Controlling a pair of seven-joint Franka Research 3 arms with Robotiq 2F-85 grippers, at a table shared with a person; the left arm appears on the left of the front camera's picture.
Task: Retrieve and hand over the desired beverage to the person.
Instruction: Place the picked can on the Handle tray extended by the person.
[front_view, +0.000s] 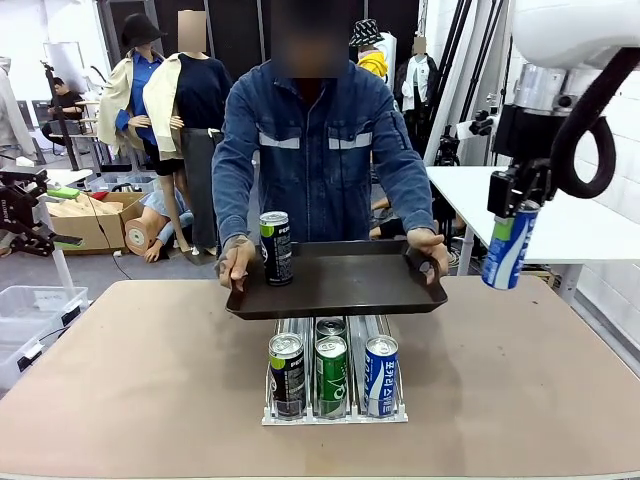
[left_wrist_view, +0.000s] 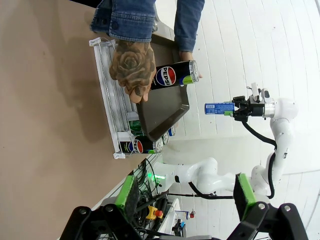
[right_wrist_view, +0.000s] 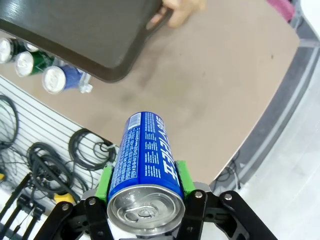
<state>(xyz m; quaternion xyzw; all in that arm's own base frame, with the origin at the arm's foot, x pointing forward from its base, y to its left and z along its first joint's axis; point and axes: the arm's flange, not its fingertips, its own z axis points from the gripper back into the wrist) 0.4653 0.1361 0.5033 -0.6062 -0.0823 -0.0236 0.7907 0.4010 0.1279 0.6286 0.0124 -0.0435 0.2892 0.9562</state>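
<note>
Blue can held aloft right of the tray

The right gripper (front_view: 517, 205) clamps a blue can (front_view: 508, 245); on the tray (front_view: 340, 285), a black can (front_view: 276, 248) reads "PEPSI". The left gripper's (left_wrist_view: 187, 220) fingers stand wide.

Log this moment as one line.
right gripper: shut on blue can, aloft | left gripper: open | person: holding tray

Blue can (right_wrist_view: 145, 155); dark tray (front_view: 340, 280); denim-blue jacket (front_view: 320, 150).

My right gripper (front_view: 515, 203) clamps a blue can (front_view: 508, 245) by its top, hanging clear of the table's right side. The person (front_view: 322, 150) in blue denim stands opposite, both hands holding a dark tray (front_view: 350, 285).
</note>
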